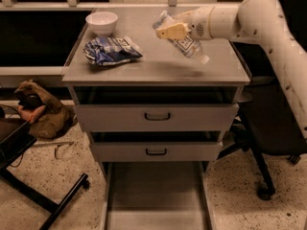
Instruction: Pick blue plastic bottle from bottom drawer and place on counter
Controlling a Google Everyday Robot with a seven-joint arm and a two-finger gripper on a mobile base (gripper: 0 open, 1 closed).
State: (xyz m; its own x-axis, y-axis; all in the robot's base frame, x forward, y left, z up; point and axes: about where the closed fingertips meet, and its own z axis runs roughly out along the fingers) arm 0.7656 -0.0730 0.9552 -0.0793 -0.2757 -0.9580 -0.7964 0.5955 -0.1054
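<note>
1. My gripper hangs over the counter, at about 1 o'clock from the slab's middle. My arm reaches in from the 3 o'clock side.
2. My jaws are closed on the blue plastic bottle, gripping its upper body.
3. The bottle is tilted, its white cap pointing down toward 4 o'clock. It is held above the counter near the 3 o'clock edge, with its shadow on the grey surface beneath.
4. The bottom drawer stands pulled out at 6 o'clock from the cabinet, its flat floor showing.
5. Above it, the two drawer fronts with black handles are partly open.
6. A white bowl sits at the counter's 10 o'clock corner.
7. A blue-and-white snack bag lies just at 5 o'clock of the bowl, well apart from the bottle.
8. On the floor at 9 o'clock from the cabinet lies a brown bag; at 3 o'clock stands a dark chair.
</note>
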